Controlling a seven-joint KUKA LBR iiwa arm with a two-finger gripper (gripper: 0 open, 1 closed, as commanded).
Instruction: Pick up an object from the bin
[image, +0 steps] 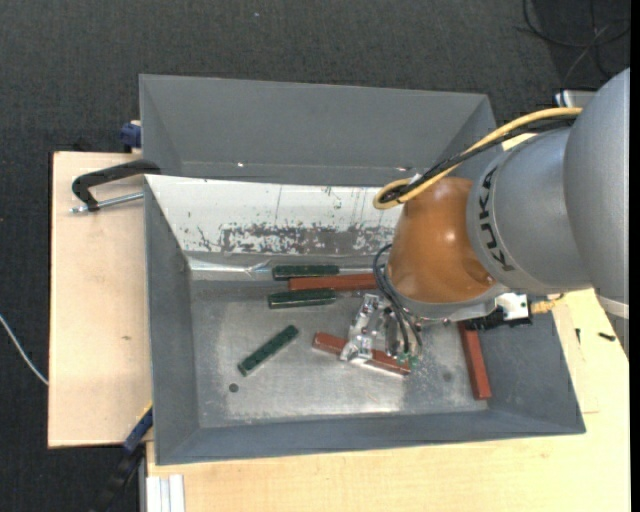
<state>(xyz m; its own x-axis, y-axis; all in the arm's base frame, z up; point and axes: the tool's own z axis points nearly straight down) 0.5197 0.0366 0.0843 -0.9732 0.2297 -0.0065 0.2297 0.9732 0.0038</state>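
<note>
near: red-brown bar (476, 368) loose by right wall | mid: gripper (382, 347) low on bin (166, 330) floor, fingers apparently parted astride red-brown strip (328, 344); closing and lifting remain | green bar (268, 350) left | far: green sticks (304, 271) untouched

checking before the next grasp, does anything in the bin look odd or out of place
Nothing spilled or broken. The green and red bars lie loose at mixed angles; one red bar by the right wall lies apart from the rest. The gripper is over another red bar mid-bin.
</note>
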